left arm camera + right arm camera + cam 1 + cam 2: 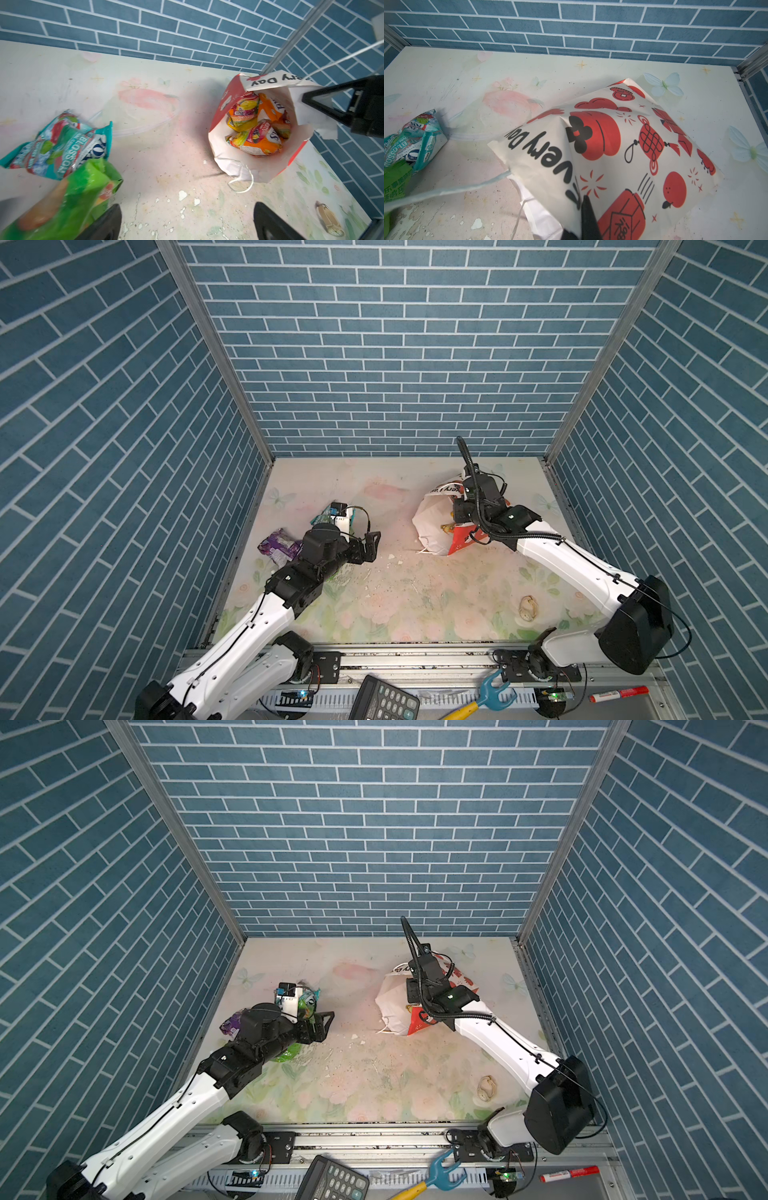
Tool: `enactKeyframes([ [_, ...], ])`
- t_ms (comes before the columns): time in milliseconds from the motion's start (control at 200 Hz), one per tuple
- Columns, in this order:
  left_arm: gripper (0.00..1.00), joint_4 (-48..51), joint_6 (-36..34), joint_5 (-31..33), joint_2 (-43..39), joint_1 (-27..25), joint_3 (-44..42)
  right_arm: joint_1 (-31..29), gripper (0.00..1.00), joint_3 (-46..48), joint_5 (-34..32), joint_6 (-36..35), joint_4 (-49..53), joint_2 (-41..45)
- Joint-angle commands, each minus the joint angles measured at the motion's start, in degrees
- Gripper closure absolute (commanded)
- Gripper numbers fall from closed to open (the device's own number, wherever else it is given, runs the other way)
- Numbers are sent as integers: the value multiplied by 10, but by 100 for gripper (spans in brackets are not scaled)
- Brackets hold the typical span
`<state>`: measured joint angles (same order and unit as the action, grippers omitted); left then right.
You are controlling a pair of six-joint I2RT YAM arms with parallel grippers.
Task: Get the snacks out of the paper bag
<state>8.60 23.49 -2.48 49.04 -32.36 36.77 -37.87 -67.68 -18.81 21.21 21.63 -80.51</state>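
The paper bag lies tipped at the back right with its mouth toward the left arm. My right gripper is shut on the bag's upper wall and holds the mouth open. Several orange and yellow snacks sit inside the bag. On the table at the left lie a teal packet, a green packet and a purple packet. My left gripper hangs open and empty between them and the bag.
A pale wristwatch lies at the front right of the table. Beyond the front rail are a calculator, a blue and yellow tool and a red marker. White paint chips dot the tabletop.
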Motion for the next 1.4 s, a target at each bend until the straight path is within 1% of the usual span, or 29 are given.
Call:
enactKeyframes([
  [0, 0, -76, -4, 0, 22, -35, -11, 2, 100, -17, -7, 27, 22, -7],
  [195, 0, -175, 7, 10, 100, -90, -19, 2, 100, -6, -3, 40, 29, 6],
  [285, 0, -241, -3, 6, 151, -99, -20, 2, 100, -1, -5, 40, 27, 11],
  [385, 1, -303, -16, 5, 227, -101, -13, 2, 100, 16, -2, 40, 8, 23],
  [545, 5, -380, -32, -55, 311, -105, 17, 2, 100, 26, -3, 42, -2, 36],
  [655, 10, -409, -37, -99, 354, -105, 30, 2, 100, 27, -2, 43, 0, 40],
  [665, 10, -409, -37, -101, 358, -106, 41, 2, 100, 26, -3, 43, 1, 40],
  [835, 18, -455, -38, -114, 389, -111, 50, 2, 100, 20, -5, 44, 9, 38],
  [915, 21, -455, -45, -116, 394, -118, 52, 1, 100, 16, -3, 43, 15, 34],
  [1010, 22, -459, -64, -130, 396, -129, 53, 2, 100, 10, -2, 44, 16, 29],
  [1090, 24, -469, -77, -155, 403, -138, 54, 2, 100, 8, 0, 45, 15, 27],
  [1215, 26, -479, -80, -183, 424, -146, 65, 2, 100, 4, 4, 44, 15, 24],
  [1395, 27, -463, -92, -179, 450, -156, 84, 2, 100, 0, -5, 39, 20, 28],
])
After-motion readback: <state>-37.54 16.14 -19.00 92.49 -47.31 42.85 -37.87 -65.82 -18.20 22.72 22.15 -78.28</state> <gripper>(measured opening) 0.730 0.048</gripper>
